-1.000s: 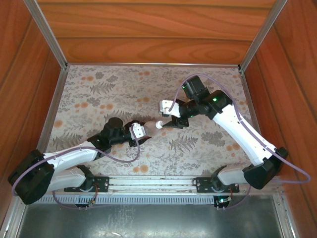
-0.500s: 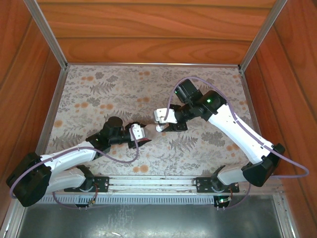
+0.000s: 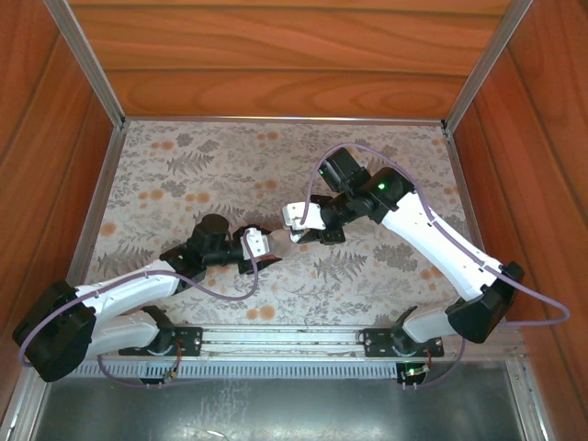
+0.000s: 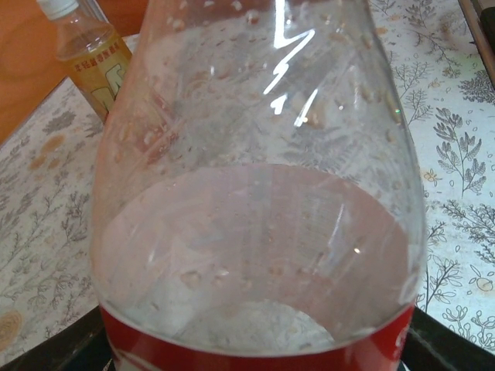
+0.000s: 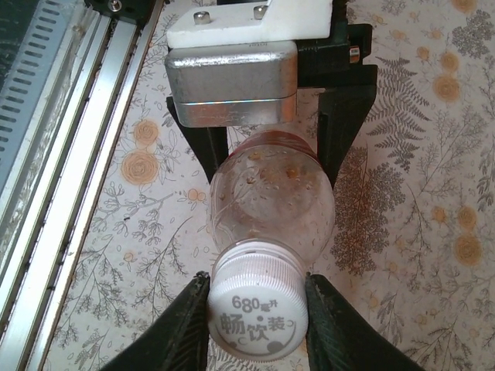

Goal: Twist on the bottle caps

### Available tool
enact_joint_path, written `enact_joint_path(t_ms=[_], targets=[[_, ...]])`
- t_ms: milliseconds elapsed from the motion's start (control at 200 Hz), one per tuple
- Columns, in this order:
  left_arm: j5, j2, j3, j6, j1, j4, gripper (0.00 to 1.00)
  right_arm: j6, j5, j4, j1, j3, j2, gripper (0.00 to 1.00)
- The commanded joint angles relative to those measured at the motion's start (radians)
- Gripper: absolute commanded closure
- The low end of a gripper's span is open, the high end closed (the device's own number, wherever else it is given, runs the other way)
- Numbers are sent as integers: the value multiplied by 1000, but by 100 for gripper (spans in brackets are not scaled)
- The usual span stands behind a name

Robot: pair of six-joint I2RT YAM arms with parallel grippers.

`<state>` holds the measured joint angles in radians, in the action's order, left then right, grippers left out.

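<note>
From above, the right gripper [image 3: 299, 235] has swung in toward the left gripper [image 3: 260, 246] over the last second and turned at the wrist. The two now meet nose to nose mid-table [image 3: 184, 165], with the clear bottle [image 3: 277, 241] tilted cap end up between them.

The left wrist view looks along the clear bottle [image 4: 255, 232], its red label low in the picture. The dark jaws show at the bottom corners, clamped on the body. Far back stands the amber bottle [image 4: 93, 58], already capped.

In the right wrist view the cap [image 5: 255, 313] sits on the bottle's neck. The black fingers [image 5: 182, 325] press it from both sides, so the jaws are narrow and hold it. The left gripper [image 5: 267, 147] grips the far end. I'd say the twisting of this last cap is about to start.
</note>
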<state>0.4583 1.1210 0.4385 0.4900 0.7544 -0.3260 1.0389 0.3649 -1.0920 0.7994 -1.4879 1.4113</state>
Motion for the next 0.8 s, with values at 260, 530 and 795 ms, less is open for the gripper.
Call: enact_joint_path(t_ms=[260, 530, 795], targets=[[-287, 24, 81, 10, 12, -39, 35, -345, 35, 104, 7, 16, 7, 93], [-611, 45, 103, 116, 50, -108, 39, -1050, -84, 194, 3, -5, 75, 100], [-797, 144, 132, 237, 113, -166, 40, -1603, -183, 148, -6, -28, 69, 92]])
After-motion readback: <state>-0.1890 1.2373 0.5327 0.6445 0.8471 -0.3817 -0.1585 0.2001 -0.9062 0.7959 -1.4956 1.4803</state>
